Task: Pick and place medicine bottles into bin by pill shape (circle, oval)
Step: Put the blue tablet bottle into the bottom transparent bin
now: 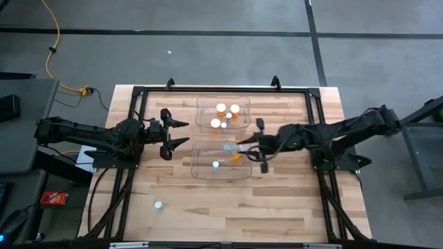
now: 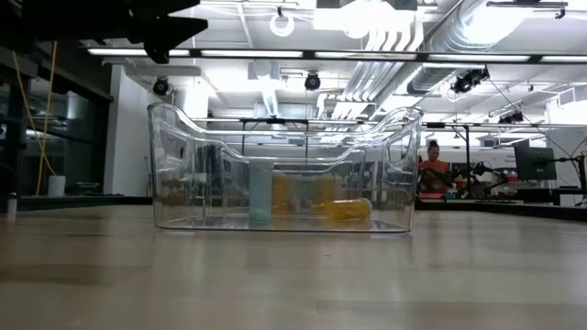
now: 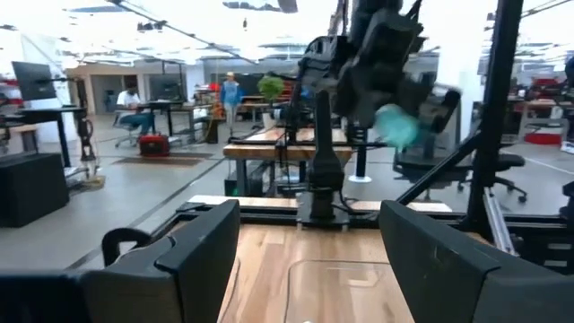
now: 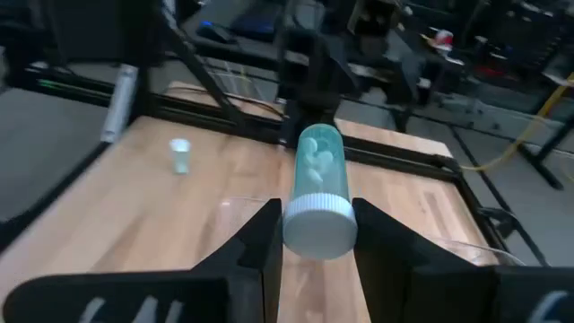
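Pinched between the right gripper's (image 4: 316, 235) fingers (image 4: 260, 247) is a teal bottle (image 4: 317, 193), white cap toward the wrist, pale pills inside, though their shape is hard to make out. From above, this gripper (image 1: 243, 146) hangs over the near bin (image 1: 220, 161) by its right wall. That bin holds an upright pale bottle (image 1: 216, 164) and an orange one (image 1: 236, 157) lying down. Behind it, the far bin (image 1: 223, 112) carries three orange bottles (image 1: 221, 108) and two smaller ones, blurred through clear plastic in the low view. One more bottle (image 1: 158, 205) stands alone near the table's (image 1: 291, 200) front-left corner, bare wood all round. Left of the bins, the left gripper (image 1: 178, 133) waits with jaws spread wide.
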You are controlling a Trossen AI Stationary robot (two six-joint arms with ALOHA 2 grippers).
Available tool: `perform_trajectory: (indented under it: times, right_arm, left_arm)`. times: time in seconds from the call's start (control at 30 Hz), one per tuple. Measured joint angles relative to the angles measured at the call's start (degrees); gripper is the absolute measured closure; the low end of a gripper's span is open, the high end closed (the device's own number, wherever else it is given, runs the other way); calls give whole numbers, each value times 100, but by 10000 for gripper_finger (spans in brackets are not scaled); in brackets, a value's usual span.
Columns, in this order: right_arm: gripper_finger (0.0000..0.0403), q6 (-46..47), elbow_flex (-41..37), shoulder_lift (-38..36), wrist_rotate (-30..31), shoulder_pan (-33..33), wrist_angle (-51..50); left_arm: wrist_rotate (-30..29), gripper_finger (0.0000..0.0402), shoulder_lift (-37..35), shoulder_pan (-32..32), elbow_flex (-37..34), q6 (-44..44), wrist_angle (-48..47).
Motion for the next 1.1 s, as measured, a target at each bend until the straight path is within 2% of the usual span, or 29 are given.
perform_trajectory:
  times: [0.3, 0.5, 0.77, 1.1]
  right_arm:
    - [312, -194, -108, 1115, -16, -391, 1434]
    - [312, -223, -275, 1247, -45, -447, 1836]
    - [312, 143, -274, 1202, -76, -446, 1590]
    - [312, 1741, -267, 1246, -292, -456, -111]
  left_arm:
    - [46, 145, 0, 0, 4, -153, 49]
    - [57, 145, 0, 0, 4, -212, 48]
    - [54, 145, 0, 0, 4, -212, 46]
    - [30, 145, -2, 0, 4, -210, 48]
